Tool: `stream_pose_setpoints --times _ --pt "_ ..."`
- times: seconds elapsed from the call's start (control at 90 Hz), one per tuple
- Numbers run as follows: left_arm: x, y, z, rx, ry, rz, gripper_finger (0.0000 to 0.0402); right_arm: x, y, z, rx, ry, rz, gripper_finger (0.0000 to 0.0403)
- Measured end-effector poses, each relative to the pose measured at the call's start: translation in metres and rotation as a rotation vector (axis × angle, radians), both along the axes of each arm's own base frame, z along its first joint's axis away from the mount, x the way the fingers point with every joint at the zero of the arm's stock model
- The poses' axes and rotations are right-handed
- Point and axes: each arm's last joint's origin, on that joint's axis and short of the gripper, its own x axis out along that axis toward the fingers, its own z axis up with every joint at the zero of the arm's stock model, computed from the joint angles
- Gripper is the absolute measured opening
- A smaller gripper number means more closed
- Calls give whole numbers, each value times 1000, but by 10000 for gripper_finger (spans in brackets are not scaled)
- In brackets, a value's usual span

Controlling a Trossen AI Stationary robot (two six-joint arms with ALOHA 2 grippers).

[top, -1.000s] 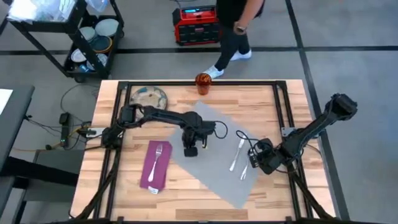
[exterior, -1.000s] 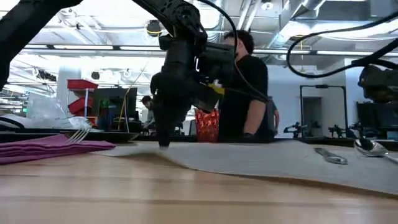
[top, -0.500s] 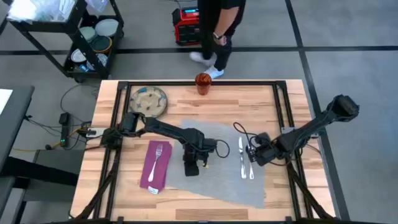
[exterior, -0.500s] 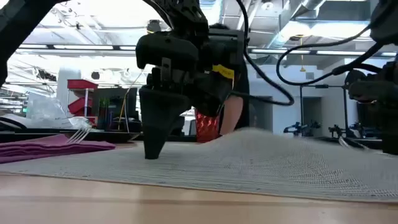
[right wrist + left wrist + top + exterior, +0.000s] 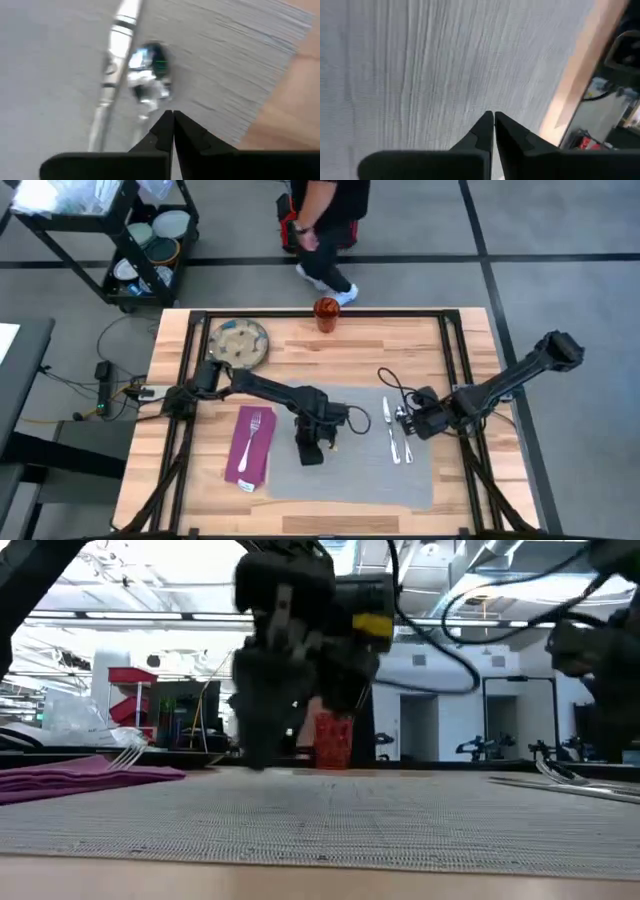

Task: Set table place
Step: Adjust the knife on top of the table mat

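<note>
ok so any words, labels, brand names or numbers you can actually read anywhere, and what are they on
None can be read.
Yellow label on the left arm's wrist, low view: blurred, no legible text.
Red case on the floor beyond the table: any marking is too small and partly hidden by the person.
Orange-red cup, plate, mat, napkin: no visible lettering.

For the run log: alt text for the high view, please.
Both grippers, left and right, hold shut fingers above a grey mat lying square on the table. Knife and spoon lie on it; fork on the napkin beside.
</note>
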Motion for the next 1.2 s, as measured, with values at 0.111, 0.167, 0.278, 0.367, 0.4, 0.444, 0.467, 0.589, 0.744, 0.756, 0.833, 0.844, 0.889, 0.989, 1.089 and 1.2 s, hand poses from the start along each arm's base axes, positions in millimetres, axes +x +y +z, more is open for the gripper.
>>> stream_pose_setpoints --times 0.111,0.167,0.278,0.367,0.4,0.444,0.467,0.589,0.744,0.756,0.833,0.844,0.889,0.989,1.089,1.2 --pt "10 7 15 35 -149 29 0 10 1 0 -3 -52 17 0" --pt "14 11 20 111 -212 52 0 15 -1 -3 -12 -52 22 0" --pt "17 26 19 335 -241 127 0 27 -5 -6 -11 -76 46 0" --pt "17 39 17 489 -234 180 0 36 -10 -8 -6 -98 68 0" --pt "18 43 16 530 -240 197 0 38 -11 -8 -5 -102 72 0" --pt "18 47 16 556 -242 212 0 40 -14 -10 -4 -93 76 0" --pt "18 49 16 560 -240 217 0 41 -15 -11 -2 -89 78 0" --pt "19 60 16 566 -257 237 0 44 -19 -14 14 -66 100 0" --pt "22 69 17 570 -283 255 0 47 -23 -14 27 -77 119 0" --pt "22 70 17 570 -283 257 0 48 -23 -14 28 -80 122 0" --pt "21 74 17 571 -276 263 0 48 -24 -14 41 -79 134 0" --pt "21 74 17 571 -275 264 0 48 -24 -14 43 -77 134 0" --pt "21 76 17 574 -277 265 0 48 -25 -14 45 -75 134 0" --pt "21 79 17 578 -279 258 0 49 -25 -17 50 -62 143 0" --pt "21 82 17 578 -277 263 0 53 -23 -22 83 -45 171 0" --pt "20 85 17 580 -276 268 0 57 -18 -30 112 -25 194 0"
